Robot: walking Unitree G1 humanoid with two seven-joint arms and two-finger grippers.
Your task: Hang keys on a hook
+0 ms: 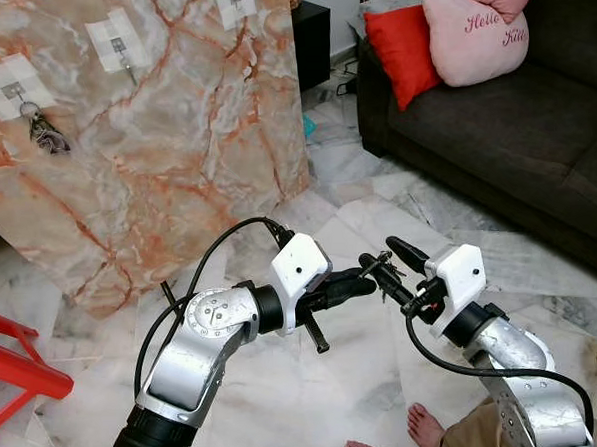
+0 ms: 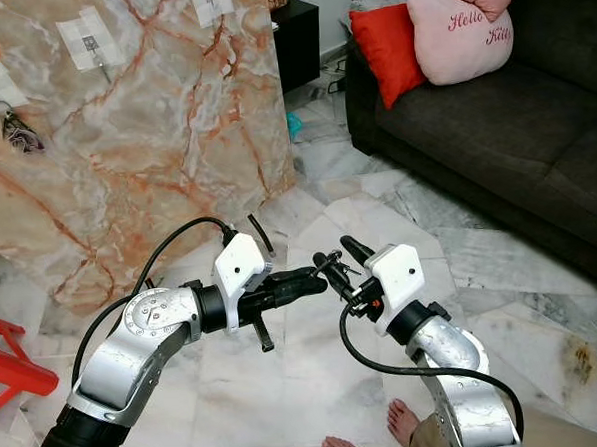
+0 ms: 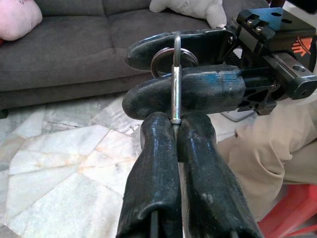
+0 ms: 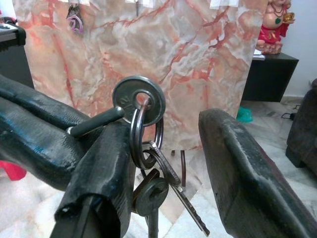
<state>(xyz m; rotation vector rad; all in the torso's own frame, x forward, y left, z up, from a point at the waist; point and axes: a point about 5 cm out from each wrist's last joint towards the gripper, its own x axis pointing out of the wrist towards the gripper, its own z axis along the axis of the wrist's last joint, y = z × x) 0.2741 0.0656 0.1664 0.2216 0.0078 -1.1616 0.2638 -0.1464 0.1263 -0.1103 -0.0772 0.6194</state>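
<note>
Marble is what you face: a tall veined slab (image 1: 163, 130) leaning upright on the pale tiled floor (image 1: 399, 228), with a dark sofa (image 1: 514, 132) to the right carrying a red cushion (image 1: 402, 53) and a pink pillow (image 1: 474, 36). You can see three hooks on white pads across the slab: one at the left (image 1: 11, 90) already carrying a bunch of keys (image 1: 45, 132), a middle one (image 1: 121, 48) with a small thin piece hanging from it and one near the top (image 1: 235, 1). Someone's bare feet (image 1: 415, 433) show at the lower edge. Your two arms meet low in front of the slab, well apart from the hooks. Your left gripper (image 3: 174, 126) has its fingers pressed together, pinching a thin metal piece of the key bunch (image 4: 148, 163). Your right gripper (image 4: 173, 144) stands wide open, the key ring (image 4: 141, 134) hanging against one finger (image 4: 106, 168) while the other finger (image 4: 242, 168) is clear of it.
</note>
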